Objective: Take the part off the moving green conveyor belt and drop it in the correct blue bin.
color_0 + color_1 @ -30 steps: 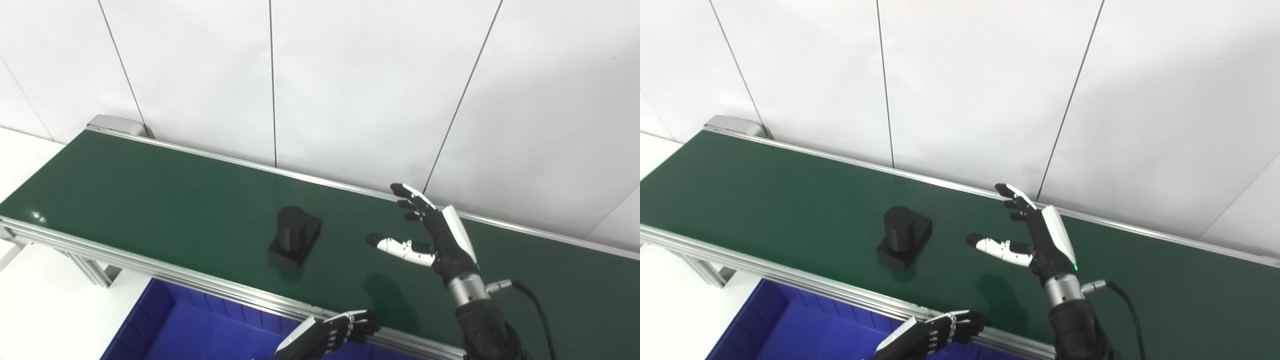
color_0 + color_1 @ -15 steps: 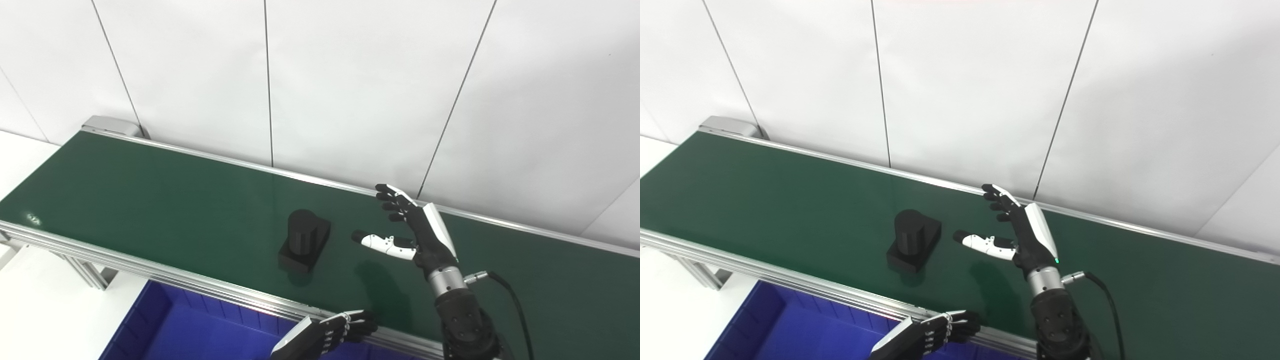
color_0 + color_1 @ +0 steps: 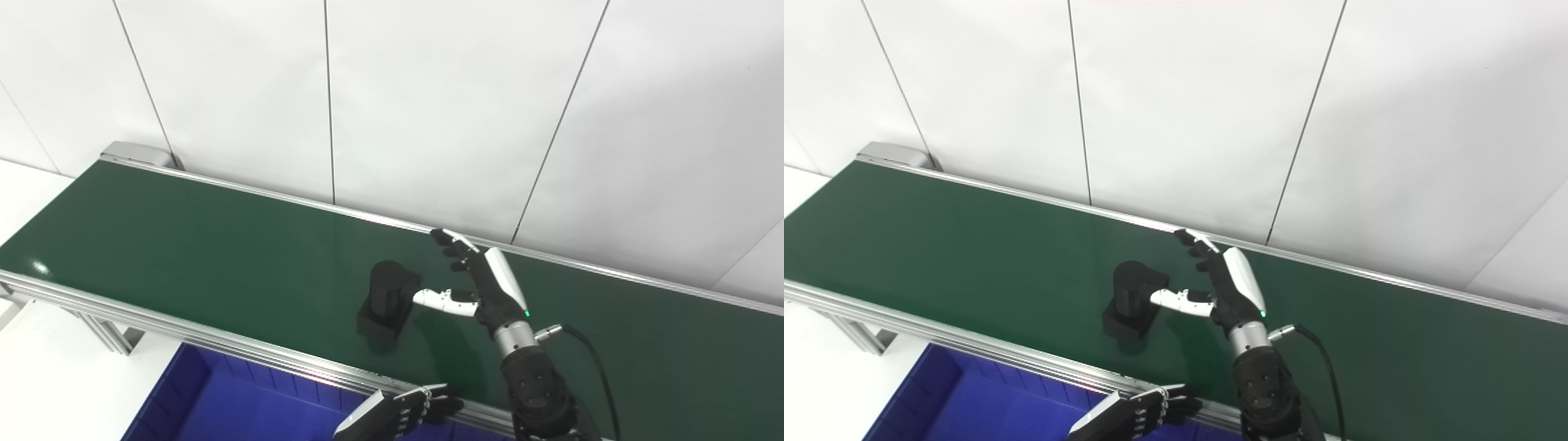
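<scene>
Left eye view shows my right hand [image 3: 484,288] open, thumb tip right at the black part [image 3: 387,300] in the middle of the green belt [image 3: 184,245]. I think I should wrap the round top and squeeze fast. My left hand [image 3: 404,416] is cut off low, fingers curled on nothing. Only a corner of the blue bin [image 3: 202,404] shows.

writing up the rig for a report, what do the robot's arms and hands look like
The right hand is black with a white plate on its back, a white thumb segment and a small green light near the wrist. Below it sit a silver wrist cuff, a black forearm and a black cable on a metal plug. The left hand is black with a pale grey back plate and silvery finger links.
</scene>
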Controlling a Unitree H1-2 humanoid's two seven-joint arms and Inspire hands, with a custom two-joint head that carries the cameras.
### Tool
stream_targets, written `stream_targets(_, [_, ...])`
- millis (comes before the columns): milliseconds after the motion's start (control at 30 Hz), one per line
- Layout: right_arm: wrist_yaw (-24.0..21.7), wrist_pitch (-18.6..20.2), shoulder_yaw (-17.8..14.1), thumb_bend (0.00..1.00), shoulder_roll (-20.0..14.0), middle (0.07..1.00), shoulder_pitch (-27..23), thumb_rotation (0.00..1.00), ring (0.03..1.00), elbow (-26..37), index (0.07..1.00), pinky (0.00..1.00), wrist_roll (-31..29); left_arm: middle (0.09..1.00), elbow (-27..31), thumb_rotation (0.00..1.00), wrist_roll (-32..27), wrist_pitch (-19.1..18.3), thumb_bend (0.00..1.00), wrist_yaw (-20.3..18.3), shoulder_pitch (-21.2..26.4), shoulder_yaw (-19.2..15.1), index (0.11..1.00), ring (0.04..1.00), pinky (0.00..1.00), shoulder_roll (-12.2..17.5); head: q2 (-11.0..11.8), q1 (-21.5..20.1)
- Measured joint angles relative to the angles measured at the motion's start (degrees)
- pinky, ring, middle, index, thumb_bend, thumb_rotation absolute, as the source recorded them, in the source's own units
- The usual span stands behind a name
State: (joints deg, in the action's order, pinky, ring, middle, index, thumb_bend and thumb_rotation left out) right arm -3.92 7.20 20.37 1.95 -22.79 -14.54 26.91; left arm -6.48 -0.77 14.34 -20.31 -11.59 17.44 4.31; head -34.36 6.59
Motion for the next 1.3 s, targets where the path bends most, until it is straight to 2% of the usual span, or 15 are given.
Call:
stream_targets(567, [0.1,0.0,2.8,0.78,-0.2,0.874,0.1,0.43,0.876,-1.6,0.860,0.81,1.7,0.857,1.3,0.55,0.0,-0.4,1.00,-0.1,0.0,0.4,0.875,0.876,0.88,0.0,-1.4,0.2])
stream_targets(767, [0.4,-0.1,3.4,0.77,-0.8,0.871,0.3,0.39,0.867,-2.7,0.858,0.80,2.6,0.850,1.7,0.54,0.0,-0.7,1.00,-0.2,0.0,0.4,0.872,0.867,0.88,0.0,-2.0,-0.2])
stream_targets(800, [0.6,-0.3,3.5,0.76,-1.0,0.856,0.4,0.33,0.851,-2.7,0.845,0.78,2.9,0.848,1.8,0.54,0.0,-0.7,1.00,-0.2,0.0,0.4,0.872,0.865,0.88,0.0,-2.1,-0.3])
stream_targets(867, [1.3,-0.4,3.5,0.75,-1.3,0.836,0.5,0.27,0.831,-2.7,0.831,0.76,3.4,0.846,1.8,0.55,0.0,-1.0,1.00,-0.2,0.0,0.4,0.873,0.863,0.88,0.0,-2.3,-0.5])
stream_targets(900, [2.1,-0.8,3.5,0.75,-1.5,0.776,0.7,0.14,0.775,-2.7,0.791,0.71,3.6,0.845,1.8,0.55,0.0,-1.1,1.00,-0.2,0.0,0.4,0.872,0.860,0.88,0.0,-2.4,-0.5])
stream_targets(933, [2.8,-1.1,3.4,0.75,-1.6,0.771,1.0,0.13,0.770,-2.8,0.788,0.70,3.9,0.844,1.9,0.55,0.0,-1.3,1.00,-0.2,0.0,0.4,0.872,0.860,0.88,0.0,-2.4,-0.5])
stream_targets(1000, [5.1,-1.6,3.3,0.73,-1.6,0.721,1.5,0.04,0.720,-2.9,0.755,0.65,4.4,0.842,2.0,0.55,0.0,-1.5,1.00,-0.2,0.0,0.4,0.870,0.858,0.88,0.0,-2.7,-1.1])
stream_targets(1067, [6.8,-1.9,3.1,0.70,-1.7,0.673,1.9,0.01,0.655,-2.8,0.715,0.60,4.6,0.838,2.3,0.55,0.0,-1.9,1.00,-0.2,-0.1,0.3,0.866,0.856,0.88,0.0,-2.8,-1.1])
stream_targets(1100, [7.3,-2.1,2.9,0.63,-1.7,0.585,2.2,0.00,0.616,-2.7,0.695,0.56,4.7,0.838,2.5,0.56,0.0,-2.1,1.00,-0.2,-0.1,0.3,0.866,0.855,0.88,0.0,-3.0,-1.3])
stream_targets(1133, [7.8,-2.3,2.5,0.57,-1.7,0.549,2.6,0.00,0.516,-2.6,0.678,0.53,4.6,0.837,2.6,0.56,0.0,-2.2,1.00,-0.2,-0.1,0.3,0.866,0.854,0.88,0.0,-3.1,-1.4])
stream_targets(1200, [9.1,-2.8,1.5,0.51,-1.7,0.552,3.5,0.00,0.465,-2.1,0.645,0.41,4.2,0.835,3.1,0.56,0.0,-2.2,1.00,-0.2,-0.1,0.3,0.863,0.850,0.87,0.0,-3.6,-2.0])
stream_targets(1300, [11.0,-3.7,-0.2,0.50,-1.6,0.551,4.8,0.00,0.450,-1.3,0.621,0.40,3.6,0.834,3.7,0.57,0.0,-2.2,1.00,-0.2,-0.2,0.1,0.861,0.849,0.87,0.1,-3.9,-2.3])
